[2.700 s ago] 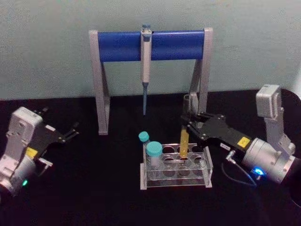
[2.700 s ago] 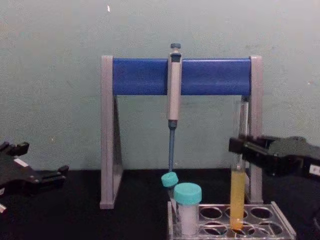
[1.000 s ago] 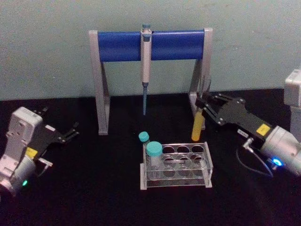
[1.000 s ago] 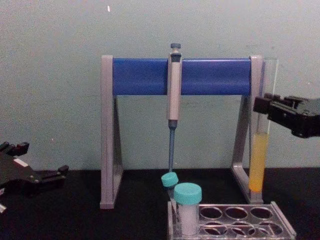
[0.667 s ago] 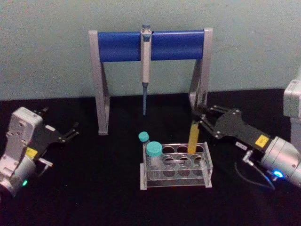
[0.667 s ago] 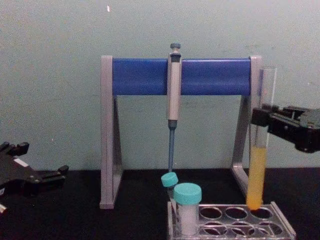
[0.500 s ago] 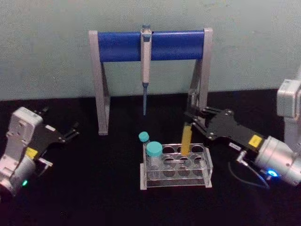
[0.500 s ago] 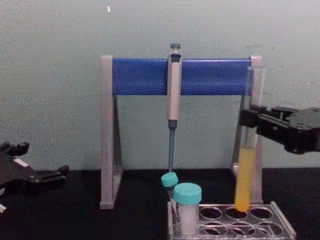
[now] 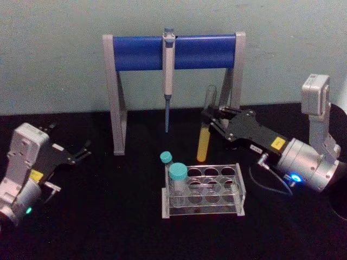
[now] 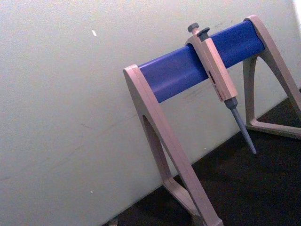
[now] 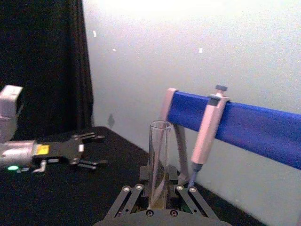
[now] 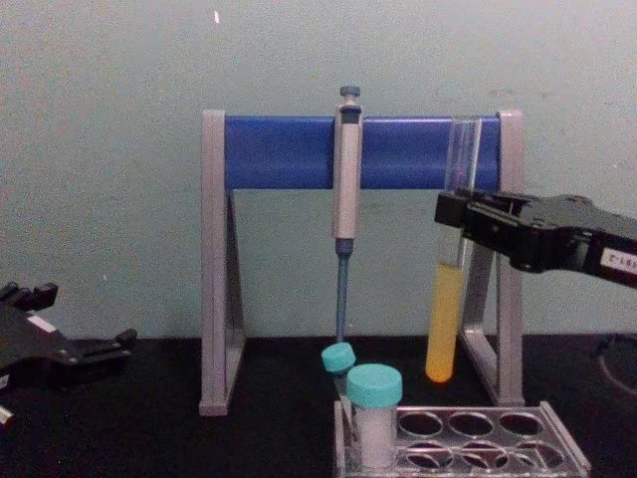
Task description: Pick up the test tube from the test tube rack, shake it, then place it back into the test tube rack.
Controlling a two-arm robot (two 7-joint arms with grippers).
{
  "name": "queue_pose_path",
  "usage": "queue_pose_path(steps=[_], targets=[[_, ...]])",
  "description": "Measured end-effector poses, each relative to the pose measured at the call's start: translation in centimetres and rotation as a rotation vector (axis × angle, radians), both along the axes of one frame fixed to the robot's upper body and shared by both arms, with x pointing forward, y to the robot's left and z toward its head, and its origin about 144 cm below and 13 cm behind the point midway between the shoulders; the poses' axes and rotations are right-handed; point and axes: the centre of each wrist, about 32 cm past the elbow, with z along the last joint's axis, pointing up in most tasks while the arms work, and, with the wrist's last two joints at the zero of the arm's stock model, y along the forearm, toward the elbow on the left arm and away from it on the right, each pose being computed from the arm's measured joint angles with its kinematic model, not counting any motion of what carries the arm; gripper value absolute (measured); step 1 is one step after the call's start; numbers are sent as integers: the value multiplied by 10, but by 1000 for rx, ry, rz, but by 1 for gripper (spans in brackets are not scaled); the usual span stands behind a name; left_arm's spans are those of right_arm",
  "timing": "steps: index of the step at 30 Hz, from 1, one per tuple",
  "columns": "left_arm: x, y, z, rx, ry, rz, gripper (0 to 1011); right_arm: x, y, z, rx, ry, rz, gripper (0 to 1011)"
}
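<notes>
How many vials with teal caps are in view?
2. Both stand at the left end of the rack: a larger vial in front, a smaller vial behind it.

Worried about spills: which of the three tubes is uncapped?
The long test tube of yellow liquid in the right end effector; both short vials wear teal caps.

On the chest camera, the test tube rack (image 12: 567, 438) ran off the bottom edge and the left gripper (image 12: 88, 321) off the side. On the right wrist feed, I couldn't see the lower part of the test tube (image 11: 160, 150), hidden behind the right gripper (image 11: 159, 189).
</notes>
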Motion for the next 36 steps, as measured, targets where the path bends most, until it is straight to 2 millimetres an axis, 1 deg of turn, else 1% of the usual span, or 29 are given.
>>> queue_pose_path(steps=[5,12,28,36], targets=[[0,0,0,0,0,0,1010,6,-3,-1,-3,-2,-34,229],[0,0,0,0,0,0,1010,6,-10,0,-7,-4,-67,229],[0,0,0,0,0,0,1010,-3,-16,2,-13,-13,-94,229],[0,0,0,0,0,0,1009,-14,-22,4,-24,-18,-112,229]])
